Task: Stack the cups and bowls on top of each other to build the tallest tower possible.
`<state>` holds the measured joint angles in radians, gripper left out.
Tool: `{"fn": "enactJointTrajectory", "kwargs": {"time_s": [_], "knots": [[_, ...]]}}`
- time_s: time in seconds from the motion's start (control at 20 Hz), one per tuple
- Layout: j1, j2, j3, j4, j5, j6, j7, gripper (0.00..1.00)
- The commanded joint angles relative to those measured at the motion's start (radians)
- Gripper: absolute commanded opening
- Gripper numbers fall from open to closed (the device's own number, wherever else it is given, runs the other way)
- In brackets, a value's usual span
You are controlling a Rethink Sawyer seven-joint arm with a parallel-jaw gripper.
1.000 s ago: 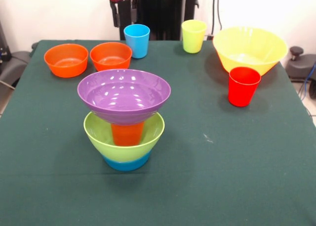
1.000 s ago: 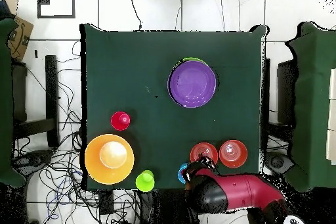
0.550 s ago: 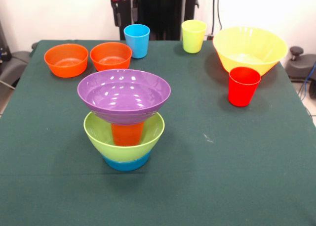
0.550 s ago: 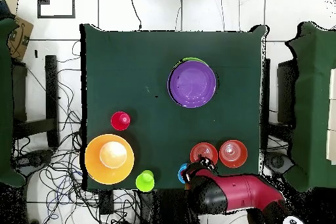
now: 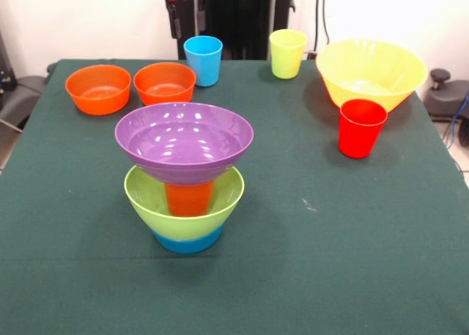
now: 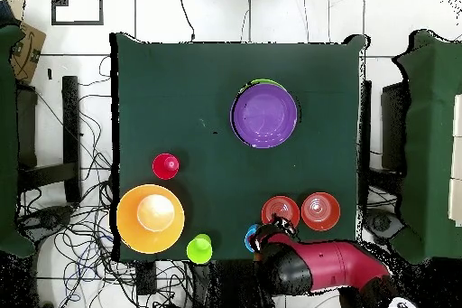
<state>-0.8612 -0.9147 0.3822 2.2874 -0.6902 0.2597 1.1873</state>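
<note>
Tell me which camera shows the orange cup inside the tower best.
The front view: the orange cup shows standing in the lime green bowl, under the purple bowl. In the overhead view the purple bowl covers it completely, so nothing of the cup shows there.

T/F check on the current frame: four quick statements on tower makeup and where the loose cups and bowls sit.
1. The purple bowl tops the tower. True.
2. The red cup is inside the yellow bowl. False: it stands on the cloth in front of it.
3. An orange cup stands in the lime green bowl under the purple bowl. True.
4. The two orange bowls are nested. False: they sit side by side.
</note>
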Motion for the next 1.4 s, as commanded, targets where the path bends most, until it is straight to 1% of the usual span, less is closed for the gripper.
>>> {"fn": "enactJointTrajectory", "kwargs": {"time_s": [0.05, 0.25, 0.4, 0.7, 1.0, 1.4], "knots": [[0.037, 0.057, 0.003, 0.002, -0.027, -0.052, 0.133, 1.00], [0.068, 0.096, -0.036, -0.051, -0.049, -0.052, 0.143, 1.00], [0.065, 0.121, -0.041, -0.066, -0.055, -0.064, 0.136, 1.00], [0.075, 0.123, -0.058, -0.065, -0.058, -0.086, 0.141, 1.00], [0.075, 0.106, -0.053, -0.052, -0.040, -0.086, 0.129, 1.00], [0.076, 0.115, -0.057, -0.041, -0.045, -0.106, 0.126, 1.00]]}}
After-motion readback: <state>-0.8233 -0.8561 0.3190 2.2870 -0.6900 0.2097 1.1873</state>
